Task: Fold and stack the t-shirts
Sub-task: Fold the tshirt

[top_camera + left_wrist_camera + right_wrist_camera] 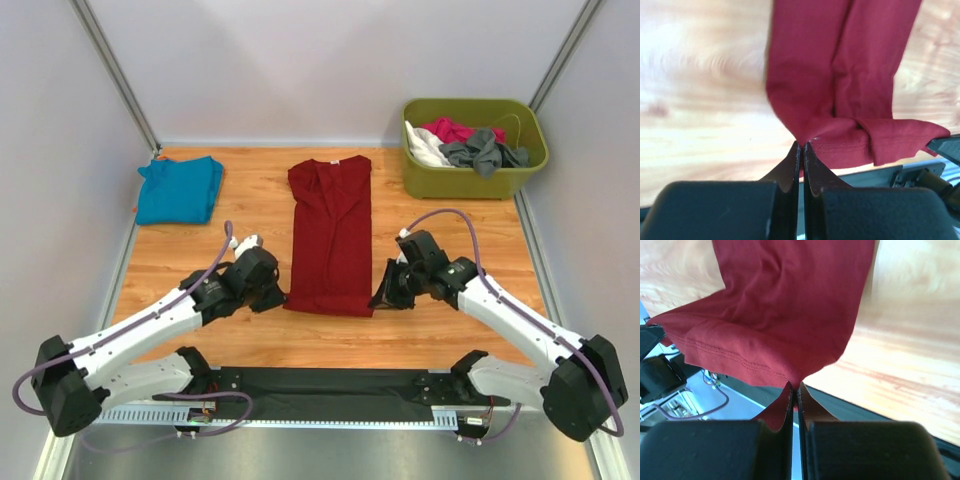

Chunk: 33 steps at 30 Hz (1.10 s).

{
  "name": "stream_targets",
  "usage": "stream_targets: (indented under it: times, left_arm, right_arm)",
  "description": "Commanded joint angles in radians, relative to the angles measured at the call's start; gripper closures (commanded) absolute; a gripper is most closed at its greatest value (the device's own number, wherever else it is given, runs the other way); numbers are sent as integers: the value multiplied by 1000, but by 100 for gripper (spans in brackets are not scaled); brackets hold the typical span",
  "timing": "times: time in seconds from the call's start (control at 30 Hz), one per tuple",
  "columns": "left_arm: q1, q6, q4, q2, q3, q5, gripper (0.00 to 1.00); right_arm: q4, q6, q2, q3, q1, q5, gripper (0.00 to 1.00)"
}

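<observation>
At the far left of the bench [250, 200] we see the teal-blue shirt [180, 190] lying folded, well apart from both arms. Next, our left pincer [801, 144] is pinched tight on the near left corner of the dark red shirt [332, 235], the hem bunching at its tips. This shirt lies mid-bench as a long strip, collar at the far end. Our right pincer [794, 385] is clamped on its near right corner. In the far right corner stands a green bin [470, 185] holding pink, white and grey garments [462, 145]
</observation>
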Motion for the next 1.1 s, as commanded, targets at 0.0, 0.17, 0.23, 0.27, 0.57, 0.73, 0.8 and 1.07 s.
stream_targets:
  times: [0.0,0.17,0.23,0.27,0.57,0.73,0.8,1.07]
  left_arm:
    - [39,148,6,82,116,-40,100]
    - [117,248,21,193,223,-37,100]
    - [152,303,26,233,286,-28,100]
    - [160,320,24,277,311,-25,100]
    - [269,423,41,495,476,50,100]
    - [318,446,44,616,565,95,100]
    - [330,449,38,650,605,102,100]
    - [355,442,49,790,661,124,100]
  right_arm:
    - [-39,-102,53,81,-60,6,100]
    - [-37,-177,156,193,-138,-9,100]
    - [-42,-212,222,277,-158,-9,100]
    - [-49,-222,247,304,-166,-11,100]
    - [-46,-289,527,532,-243,-63,100]
    - [-97,-326,633,642,-270,-40,100]
    - [-95,-334,672,673,-290,-48,100]
    - [-85,-349,807,736,-313,-66,100]
